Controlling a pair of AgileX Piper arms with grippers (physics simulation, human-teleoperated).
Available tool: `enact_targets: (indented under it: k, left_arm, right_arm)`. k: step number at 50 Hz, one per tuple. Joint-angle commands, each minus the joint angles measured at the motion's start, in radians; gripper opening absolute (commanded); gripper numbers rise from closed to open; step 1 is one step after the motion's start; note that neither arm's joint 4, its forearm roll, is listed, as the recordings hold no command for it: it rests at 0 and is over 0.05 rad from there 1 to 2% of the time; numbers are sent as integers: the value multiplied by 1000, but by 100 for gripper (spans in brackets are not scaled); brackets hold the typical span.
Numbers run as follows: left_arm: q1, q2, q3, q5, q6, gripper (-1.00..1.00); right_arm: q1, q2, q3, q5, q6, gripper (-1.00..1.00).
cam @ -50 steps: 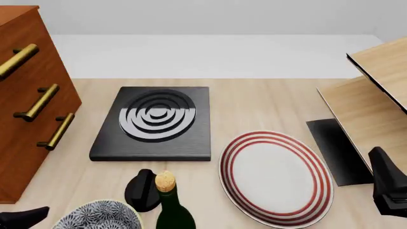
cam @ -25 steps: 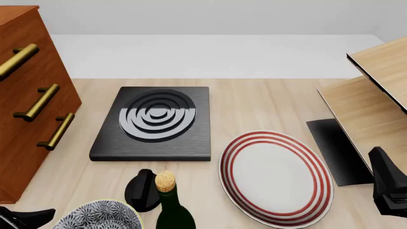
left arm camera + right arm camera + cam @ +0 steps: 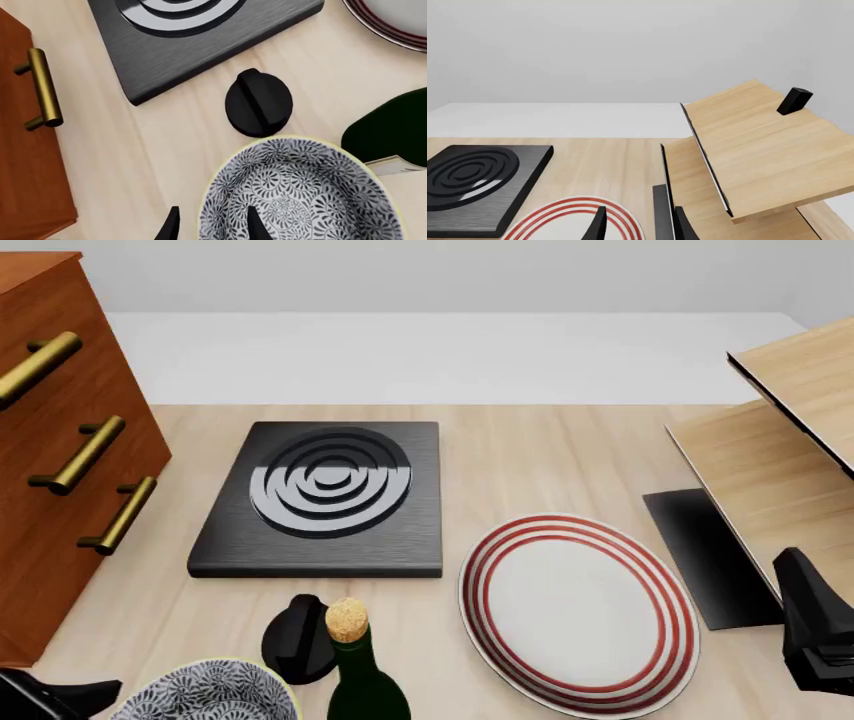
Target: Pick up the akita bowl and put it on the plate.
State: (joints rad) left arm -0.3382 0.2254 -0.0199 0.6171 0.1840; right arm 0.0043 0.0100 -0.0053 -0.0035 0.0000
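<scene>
One arm moving: left gripper [image 3: 208, 227] creeping rightward toward akita bowl [image 3: 300, 195], fingers parted astride rim, not yet clamping; right gripper [image 3: 637, 225] idling apart; plate [image 3: 578, 610] waiting.

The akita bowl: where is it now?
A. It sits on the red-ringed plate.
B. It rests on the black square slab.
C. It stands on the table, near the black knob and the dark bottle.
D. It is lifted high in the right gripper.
C: the akita bowl stands on the table beside the black knob and the bottle, while the plate holds nothing.
</scene>
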Motion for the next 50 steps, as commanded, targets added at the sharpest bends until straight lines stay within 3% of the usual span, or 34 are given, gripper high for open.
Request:
enact_targets:
  k: [1, 19, 38, 39, 41, 48, 50]
  left_arm:
    - [-2, 44, 20, -29, 1, 100]
    - [5, 159, 20, -128, 3, 100]
    - [-3, 211, 20, -164, 17, 100]
    - [-3, 200, 20, -156, 20, -100]
    - [-18, 121, 20, -79, 26, -100]
    - [-27, 64, 20, -27, 36, -100]
    - [-37, -7, 20, 37, 52, -100]
  right_arm:
    - [0, 0, 0, 0, 0, 100]
    - [0, 0, 0, 0, 0, 100]
    - [0, 0, 0, 0, 0, 100]
    - [0, 0, 0, 0, 0, 100]
    - [0, 0, 0, 0, 0, 100]
    - [0, 0, 0, 0, 0, 100]
    - [0, 0, 0, 0, 0, 100]
